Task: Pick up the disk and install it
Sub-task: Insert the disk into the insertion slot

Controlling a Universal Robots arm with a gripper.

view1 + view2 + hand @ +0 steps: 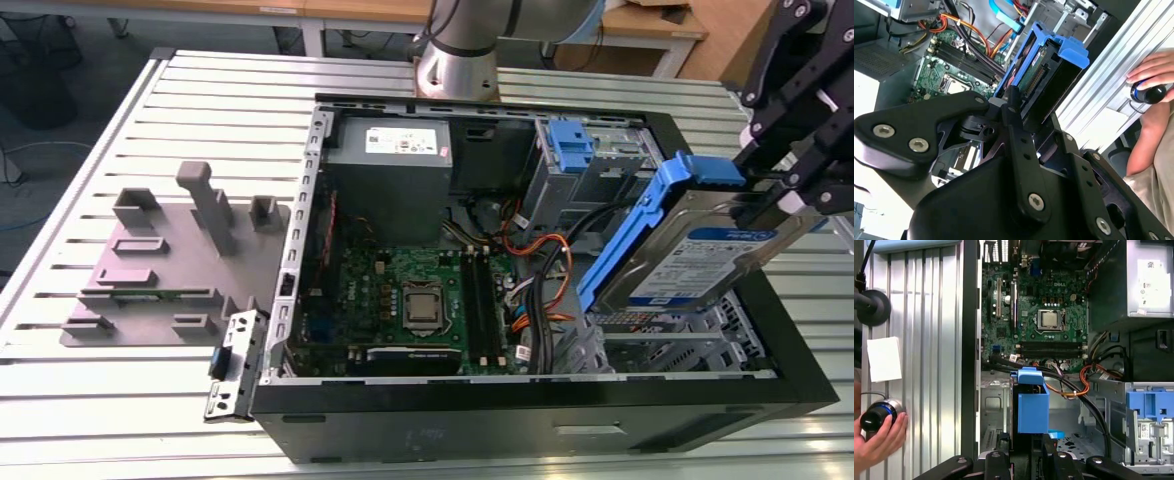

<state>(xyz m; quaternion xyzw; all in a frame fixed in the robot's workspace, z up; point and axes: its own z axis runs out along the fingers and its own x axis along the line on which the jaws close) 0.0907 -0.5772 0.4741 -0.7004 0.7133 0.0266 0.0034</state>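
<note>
Your gripper [771, 200] is closed on the disk [687, 250], gripping its upper end by the blue carrier. You have the disk tilted in the air above the open computer case [534, 425], at the exterior view's right. The motherboard [400, 300] lies below and beside it.

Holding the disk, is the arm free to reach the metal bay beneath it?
Probably yes: the pincer holds the disk tilted above the open case, and the metal bay under it looks bare. The cables run close alongside.
</note>
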